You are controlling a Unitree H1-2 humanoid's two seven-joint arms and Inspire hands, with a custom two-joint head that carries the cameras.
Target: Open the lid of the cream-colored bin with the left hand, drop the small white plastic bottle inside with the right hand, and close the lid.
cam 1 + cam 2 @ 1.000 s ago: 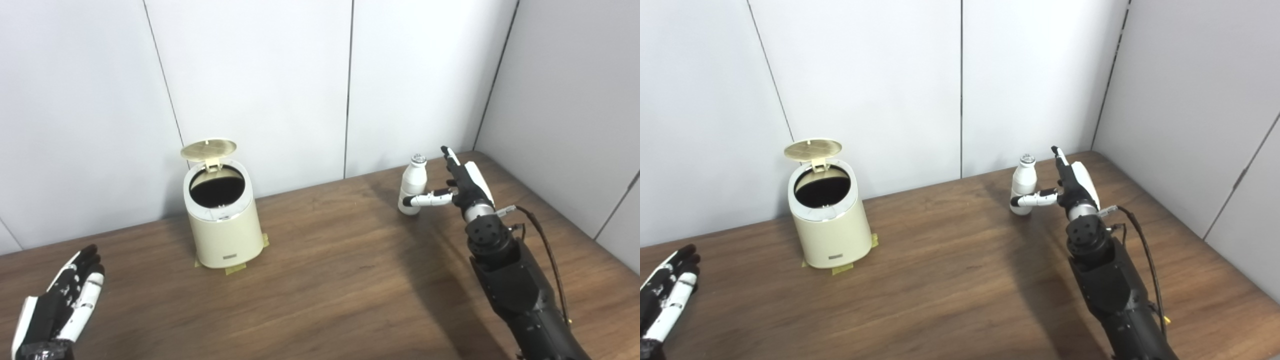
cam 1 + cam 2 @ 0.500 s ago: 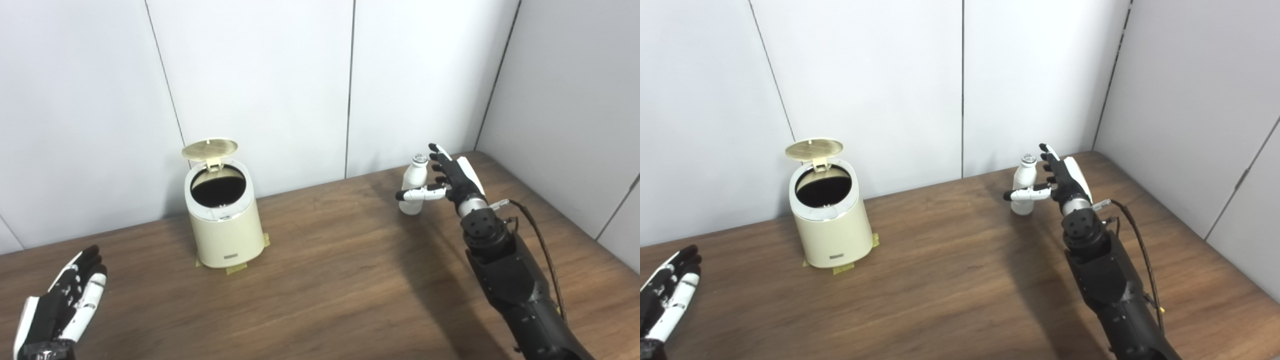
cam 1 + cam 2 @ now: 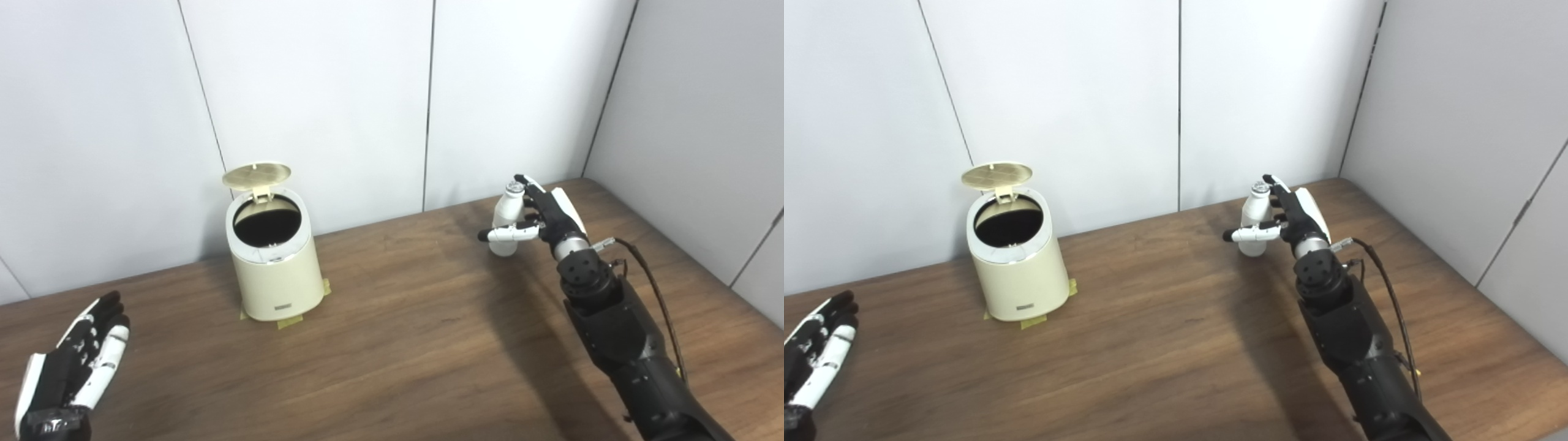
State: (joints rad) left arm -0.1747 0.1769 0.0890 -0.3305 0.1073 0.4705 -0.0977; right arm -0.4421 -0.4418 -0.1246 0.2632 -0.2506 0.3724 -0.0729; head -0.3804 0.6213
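Bin (image 3: 274,269) sits on the surface (image 3: 398,343) with its lid (image 3: 256,174) flipped up. The bottle (image 3: 506,219) stands far right near the wall, right hand (image 3: 542,217) spread around it, thumb across the front, not clamped. Left hand (image 3: 76,367) is flat, open, empty at bottom left.

Left hand (image 3: 73,367) hovers near-left, fingers (image 3: 101,318) spread flat; right hand (image 3: 542,214) reaches far-right, fingers part curled, thumb out

Both head cameras look down on the same table (image 3: 392,343).
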